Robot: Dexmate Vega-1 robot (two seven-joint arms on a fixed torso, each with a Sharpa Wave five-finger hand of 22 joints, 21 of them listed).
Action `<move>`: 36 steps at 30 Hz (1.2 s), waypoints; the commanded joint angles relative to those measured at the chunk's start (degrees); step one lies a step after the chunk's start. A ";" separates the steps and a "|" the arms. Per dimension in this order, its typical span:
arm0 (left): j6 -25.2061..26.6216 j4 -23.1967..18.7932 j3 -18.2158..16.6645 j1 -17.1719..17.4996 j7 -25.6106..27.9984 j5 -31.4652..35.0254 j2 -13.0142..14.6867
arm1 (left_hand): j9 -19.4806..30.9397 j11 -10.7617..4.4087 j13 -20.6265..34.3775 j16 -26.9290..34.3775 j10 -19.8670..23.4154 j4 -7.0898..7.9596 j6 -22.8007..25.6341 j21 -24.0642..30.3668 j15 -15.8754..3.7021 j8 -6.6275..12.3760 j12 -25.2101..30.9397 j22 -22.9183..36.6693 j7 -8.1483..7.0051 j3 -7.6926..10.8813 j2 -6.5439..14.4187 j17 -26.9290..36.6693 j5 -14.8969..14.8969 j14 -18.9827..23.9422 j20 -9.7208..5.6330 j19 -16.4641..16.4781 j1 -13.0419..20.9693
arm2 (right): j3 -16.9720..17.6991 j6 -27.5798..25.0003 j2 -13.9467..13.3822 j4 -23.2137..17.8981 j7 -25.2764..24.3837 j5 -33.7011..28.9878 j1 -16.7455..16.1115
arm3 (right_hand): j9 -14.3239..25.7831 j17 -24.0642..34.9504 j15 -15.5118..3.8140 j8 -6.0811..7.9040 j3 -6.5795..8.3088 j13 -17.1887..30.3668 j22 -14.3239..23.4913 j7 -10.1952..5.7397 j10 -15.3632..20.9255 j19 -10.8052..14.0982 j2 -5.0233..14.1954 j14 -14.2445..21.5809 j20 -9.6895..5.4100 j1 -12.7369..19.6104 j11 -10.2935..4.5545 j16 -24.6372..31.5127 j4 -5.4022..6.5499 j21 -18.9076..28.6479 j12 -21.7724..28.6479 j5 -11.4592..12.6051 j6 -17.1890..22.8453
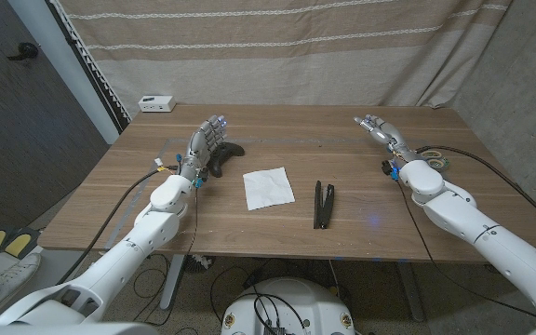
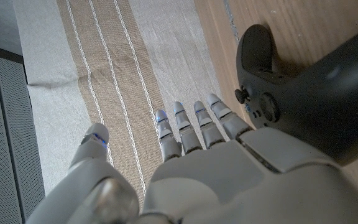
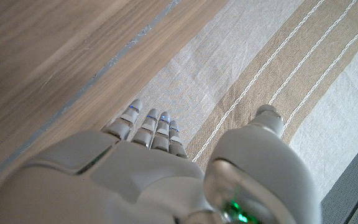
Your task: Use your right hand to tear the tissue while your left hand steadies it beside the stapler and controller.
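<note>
A white tissue (image 1: 268, 187) lies flat near the middle of the wooden table (image 1: 100, 200). To its right lies a black stapler (image 1: 324, 204). A black controller (image 1: 224, 158) sits to the tissue's upper left, and looms large in the left wrist view (image 2: 316, 93). My left hand (image 1: 206, 140) stands just left of the controller, fingers straight and apart, holding nothing (image 2: 191, 155). My right hand (image 1: 378, 127) hovers at the table's far right, well away from the tissue, fingers extended and empty (image 3: 148, 155).
A small white box (image 1: 157, 103) sits at the table's far left corner. A roll of tape and cables (image 1: 433, 157) lie near my right forearm. A striped curtain (image 1: 277, 51) hangs behind the table.
</note>
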 commanded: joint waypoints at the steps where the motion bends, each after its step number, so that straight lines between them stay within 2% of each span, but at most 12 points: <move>1: -0.84 -0.36 0.29 0.02 0.54 1.68 0.47 | 0.10 0.05 0.19 0.36 0.39 0.28 0.68 0.17 -7.51 0.02 0.21 0.30 0.20 0.19 -0.21 0.24 0.36 0.18 -0.34 0.05 0.68 | 0.16 -2.50 -1.72 -2.36 -0.92 -2.04 -0.73 | 0.20 0.09 -3.66 0.17 0.07 0.17 0.13 -0.31 0.25 0.23 0.08 0.58 -0.32 1.23 -0.60 0.06 -0.45 0.05 0.47 0.50 -0.01; 3: -0.90 -0.26 0.50 -0.26 0.73 2.40 0.66 | 0.10 -0.02 0.19 0.35 0.43 0.28 0.68 0.15 -7.50 0.01 0.22 0.30 0.17 0.18 -0.21 0.24 0.36 0.17 -0.44 -0.02 0.70 | -0.60 -4.97 -2.70 -3.91 -2.73 -5.17 -0.54 | 0.20 0.07 -3.69 0.18 0.32 0.17 0.13 -0.43 0.35 0.22 0.37 0.55 -0.36 1.79 -0.92 0.03 -0.66 0.03 0.51 0.71 -0.01; 6: -1.33 0.08 0.50 -0.47 0.40 2.31 0.50 | 0.10 0.03 0.19 0.37 0.41 0.29 0.69 0.14 -7.51 0.00 0.21 0.30 0.20 0.18 -0.20 0.24 0.36 0.22 -0.45 -0.06 0.72 | -0.22 -4.66 -2.92 -3.77 -1.46 -4.13 -0.57 | 0.21 0.06 -3.78 0.19 0.49 0.16 0.13 -0.52 0.41 0.22 0.54 0.62 -0.35 2.22 -0.97 0.03 -0.82 0.03 0.53 0.86 0.03; 9: -1.28 0.27 0.42 -0.55 0.10 1.83 0.33 | 0.10 0.05 0.19 0.39 0.46 0.29 0.68 0.12 -7.45 -0.02 0.22 0.30 0.19 0.17 -0.20 0.24 0.35 0.27 -0.50 -0.13 0.74 | -0.45 -5.91 -3.76 -5.36 -3.33 -6.79 -0.89 | 0.21 0.02 -4.02 0.29 0.72 0.16 0.13 -0.73 0.85 0.48 0.68 1.06 -0.21 3.05 -1.19 0.15 -1.17 0.12 0.70 1.15 0.30; 16: -0.65 0.51 0.24 -0.54 1.62 1.80 -0.21 | 0.11 0.43 0.19 0.19 0.85 0.35 0.94 0.01 -7.39 0.03 0.35 0.30 0.40 0.13 -0.16 0.24 0.33 -0.30 -1.14 -0.54 0.79 | -0.61 -8.96 -4.98 -7.64 -3.62 -8.75 -0.82 | 0.21 -0.01 -4.10 0.37 0.82 0.15 0.13 -0.78 1.03 0.69 0.68 1.19 -0.20 3.57 -1.27 0.14 -1.40 0.17 0.76 1.35 0.56; 18: -0.53 0.52 0.29 -0.57 1.25 1.71 -0.03 | 0.11 0.12 0.23 0.34 4.10 0.46 1.89 0.08 -7.55 0.30 1.44 0.30 0.71 0.06 -0.08 0.24 0.24 -0.21 -1.15 -0.66 0.84 | -0.60 -10.33 -5.44 -8.43 -3.75 -9.34 -0.85 | 0.21 -0.01 -4.14 0.34 0.85 0.15 0.13 -0.80 1.00 0.69 0.69 1.16 -0.22 3.72 -1.31 0.11 -1.45 0.16 0.74 1.41 0.52; 19: -0.63 0.62 0.32 -0.60 1.31 1.82 -0.07 | 0.11 0.07 0.23 0.31 4.18 0.46 1.97 0.09 -7.59 0.32 1.45 0.30 0.82 0.05 -0.08 0.24 0.23 -0.28 -1.25 -0.65 0.85 | -0.60 -11.00 -5.71 -8.71 -3.83 -9.67 -0.85 | 0.21 -0.02 -4.15 0.35 0.85 0.15 0.13 -0.77 1.01 0.70 0.69 1.13 -0.21 3.75 -1.29 0.10 -1.46 0.16 0.74 1.42 0.55; 24: -0.29 0.43 0.27 -0.41 1.97 1.74 -0.28 | 0.11 0.16 0.22 0.18 1.14 0.48 2.16 0.04 -7.78 0.24 0.14 0.30 0.85 -0.01 -0.07 0.24 0.19 -0.68 -1.64 -0.97 0.95 | -0.56 -14.17 -7.08 -9.93 -4.00 -11.08 -0.90 | 0.22 -0.04 -3.31 0.54 0.96 0.12 0.13 -0.56 1.98 0.89 0.69 1.03 -0.53 4.52 -1.03 -0.02 -1.73 0.19 1.07 1.76 1.23; 26: -0.21 0.63 0.23 -0.48 1.63 1.36 -0.36 | 0.11 0.14 0.22 0.16 1.10 0.49 2.12 0.04 -7.72 0.20 0.13 0.30 0.82 -0.02 -0.07 0.25 0.18 -0.72 -1.64 -1.00 0.96 | -0.11 -14.30 -7.30 -10.06 -3.49 -10.39 -1.05 | 0.22 -0.05 -3.48 0.51 0.98 0.11 0.13 -0.90 2.14 0.95 0.67 0.89 -0.60 4.80 -1.70 -0.10 -1.82 0.19 1.11 1.90 1.26; 28: -0.18 0.72 0.27 -0.53 1.30 1.26 -0.28 | 0.10 0.11 0.22 0.15 1.12 0.49 2.02 0.04 -7.63 0.15 0.13 0.30 0.79 -0.02 -0.06 0.24 0.18 -0.78 -1.64 -1.02 0.98 | 0.01 -14.30 -7.72 -10.44 -3.29 -10.55 -1.12 | 0.23 -0.02 -3.97 0.18 1.08 0.10 0.14 -2.96 2.41 0.88 0.82 0.56 -0.55 5.36 -2.56 -0.21 -1.91 0.12 1.16 2.20 0.63; 30: -0.18 0.71 0.26 -0.53 1.30 1.27 -0.24 | 0.10 0.10 0.22 0.15 1.14 0.49 2.01 0.03 -7.61 0.14 0.15 0.30 0.78 -0.02 -0.06 0.24 0.18 -0.80 -1.63 -1.05 0.99 | -0.42 -15.77 -8.40 -11.56 -3.64 -12.09 -0.96 | 0.23 -0.01 -4.91 -0.01 1.13 0.10 0.14 -3.22 2.42 0.73 0.93 0.24 -0.78 5.64 -2.52 -0.30 -1.93 0.05 1.13 2.34 0.17; 36: -0.01 0.28 0.14 -0.40 1.56 1.41 0.07 | 0.10 0.22 0.22 0.12 1.22 0.48 2.00 -0.02 -7.50 0.11 0.17 0.30 0.87 -0.02 -0.04 0.24 0.17 -0.90 -1.74 -1.24 1.03 | -0.55 -17.50 -9.49 -12.39 -2.38 -12.77 -0.45 | 0.26 0.01 -5.06 -0.26 1.19 0.13 0.15 -3.00 2.07 0.59 1.06 0.04 -0.98 6.02 -3.28 -0.33 -1.96 -0.02 0.98 2.55 -0.61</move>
